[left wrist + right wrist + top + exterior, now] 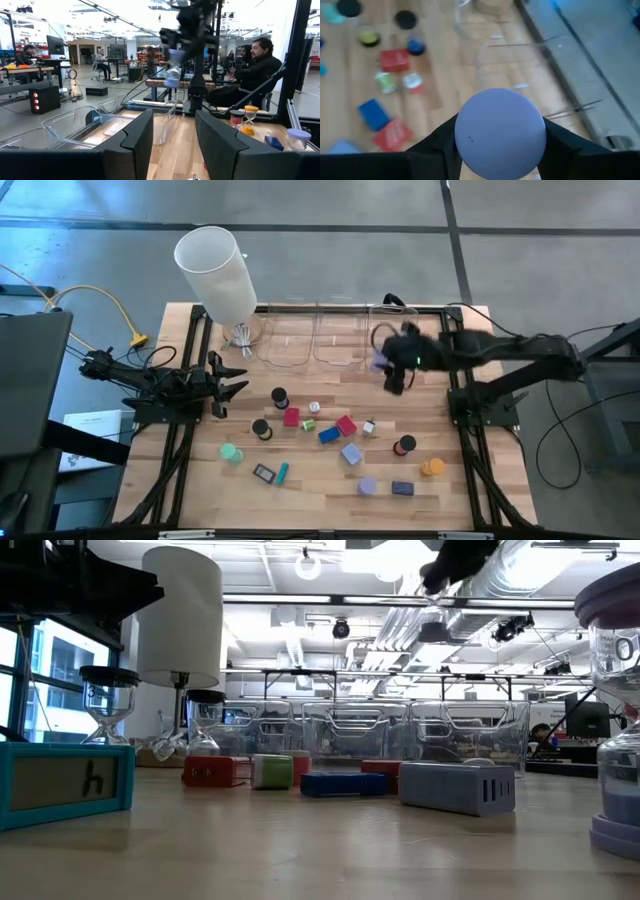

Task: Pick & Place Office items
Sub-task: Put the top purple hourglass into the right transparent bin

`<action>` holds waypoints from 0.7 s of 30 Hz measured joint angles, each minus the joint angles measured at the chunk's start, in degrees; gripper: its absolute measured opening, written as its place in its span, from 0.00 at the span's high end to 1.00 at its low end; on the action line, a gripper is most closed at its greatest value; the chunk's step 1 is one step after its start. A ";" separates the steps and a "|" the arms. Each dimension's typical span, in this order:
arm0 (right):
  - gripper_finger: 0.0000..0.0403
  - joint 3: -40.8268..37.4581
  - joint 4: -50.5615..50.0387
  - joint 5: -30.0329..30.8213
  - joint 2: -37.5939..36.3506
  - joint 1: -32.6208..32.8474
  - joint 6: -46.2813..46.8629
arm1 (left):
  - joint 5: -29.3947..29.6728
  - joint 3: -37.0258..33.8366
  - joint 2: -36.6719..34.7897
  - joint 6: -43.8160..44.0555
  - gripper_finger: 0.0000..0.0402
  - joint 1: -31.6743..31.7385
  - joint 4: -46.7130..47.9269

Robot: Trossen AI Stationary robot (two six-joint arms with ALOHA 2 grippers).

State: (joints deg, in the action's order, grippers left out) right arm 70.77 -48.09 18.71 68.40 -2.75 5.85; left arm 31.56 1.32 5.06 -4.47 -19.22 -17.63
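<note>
From above, my right gripper (pixel 385 365) hangs over the far right part of the table (pixel 200 480), at the edge of the rightmost of three clear bins (pixel 340 340), with a lavender hourglass (pixel 378 361) clamped between its fingers. My left gripper (pixel 232 383) waits at the table's left edge, near the tall white cylinder (pixel 215 272); from here its fingers look a little apart with nothing between them. Scattered on the wood I count roughly fifteen small pieces. Among them are two red blocks (pixel 291 417), three blue or dark blue blocks (pixel 328 435), a lavender block (pixel 351 453), two black-topped hourglasses (pixel 279 396), one red-capped one (pixel 404 446), one orange one (pixel 432 468), one mint one (pixel 231 452) and one teal stick (pixel 284 472).

From table height, three clear bins stand in a row at the back. In front of them lie a red block (pixel 214 771), a green cube (pixel 271 771), a blue block (pixel 342 783) and a lavender block (pixel 457 787). A teal framed piece (pixel 66 784) sits close on one side, and two black-topped hourglasses (pixel 108 705) stand behind it.

My left wrist camera shows my own two fingers (pixel 135 145) set apart, empty. Far off, the right arm holds the lavender hourglass (pixel 173 67) in the air. An orange hourglass (pixel 250 119) stands on the table. Several people sit in the room behind.

My right wrist camera is filled by the round lavender cap of the hourglass (pixel 500 132), gripped on both sides by my fingers (pixel 437 142). Two red blocks (pixel 395 60) and one blue block (pixel 373 114) lie below.
</note>
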 joint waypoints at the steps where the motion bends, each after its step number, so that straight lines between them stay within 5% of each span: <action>1: 0.56 0.08 0.08 -1.41 0.00 -2.39 -1.88 | 0.01 0.00 0.00 0.00 0.64 -0.02 0.00; 13: 0.56 -8.48 15.52 -22.23 2.12 -29.95 -9.53 | -0.04 0.00 0.00 1.51 0.64 -0.02 0.04; 21: 0.56 -17.63 26.28 -18.47 6.09 -33.13 -9.11 | -0.03 0.00 0.00 1.51 0.64 -0.02 0.04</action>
State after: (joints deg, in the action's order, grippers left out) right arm 53.14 -21.81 0.24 74.50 -35.88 -3.26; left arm 31.53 1.32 5.06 -2.96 -19.25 -17.58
